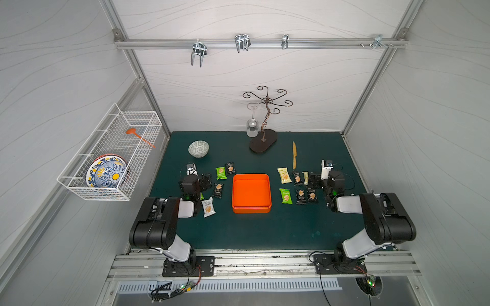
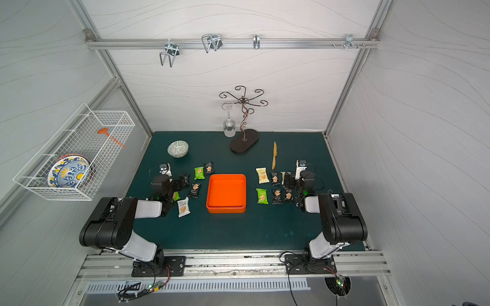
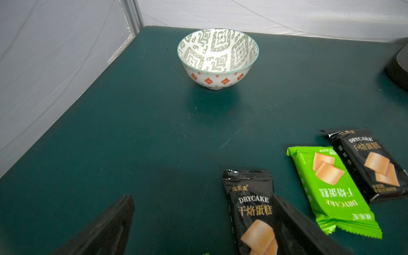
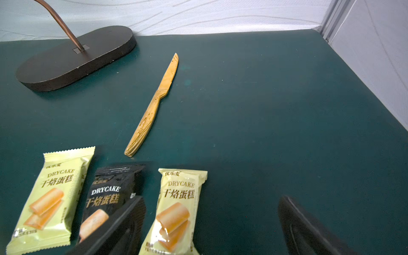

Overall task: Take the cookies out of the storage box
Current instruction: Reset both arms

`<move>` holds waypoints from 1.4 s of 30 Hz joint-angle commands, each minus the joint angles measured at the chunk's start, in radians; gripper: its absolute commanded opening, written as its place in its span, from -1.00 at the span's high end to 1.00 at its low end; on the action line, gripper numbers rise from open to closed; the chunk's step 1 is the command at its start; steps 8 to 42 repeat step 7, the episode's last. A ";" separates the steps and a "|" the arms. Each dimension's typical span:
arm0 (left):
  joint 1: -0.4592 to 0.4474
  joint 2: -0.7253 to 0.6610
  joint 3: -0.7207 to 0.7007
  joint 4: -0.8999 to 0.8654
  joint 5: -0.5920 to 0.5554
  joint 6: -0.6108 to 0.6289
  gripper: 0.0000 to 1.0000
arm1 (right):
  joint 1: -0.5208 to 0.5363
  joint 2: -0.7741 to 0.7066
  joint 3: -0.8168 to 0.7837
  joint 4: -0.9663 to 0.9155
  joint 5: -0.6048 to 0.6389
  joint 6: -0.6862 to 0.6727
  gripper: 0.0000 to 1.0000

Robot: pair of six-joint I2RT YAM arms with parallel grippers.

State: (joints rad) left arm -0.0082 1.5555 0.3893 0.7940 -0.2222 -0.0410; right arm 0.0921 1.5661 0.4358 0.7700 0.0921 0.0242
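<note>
Now we see the storage box (image 1: 251, 193) midway between our arms, and the cookies (image 1: 285, 196) lie on the green mat (image 1: 252, 233) to either side of it, outside its walls. Left of the box, our left gripper (image 1: 206, 182) hangs with a black packet (image 3: 249, 205) between its spread fingers; right of the box, our right gripper (image 1: 315, 181) stands equally wide around a pale yellow packet (image 4: 176, 207).

Both top views look steeply down from high over the robot's edge of the table (image 1: 252, 233), nearly alike, taking in its whole surface. The left wrist camera sits low and close over the table, facing the bowl (image 3: 217, 57) near the far left corner, cookies (image 3: 333, 185) nearest. The right wrist camera, equally low, faces the wooden knife (image 4: 152, 106) and rack base (image 4: 75, 59); both top views share these
</note>
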 commanded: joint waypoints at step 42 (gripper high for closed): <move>0.002 -0.002 0.025 0.061 -0.010 -0.008 -0.99 | 0.000 0.000 0.007 0.015 -0.014 -0.014 -0.98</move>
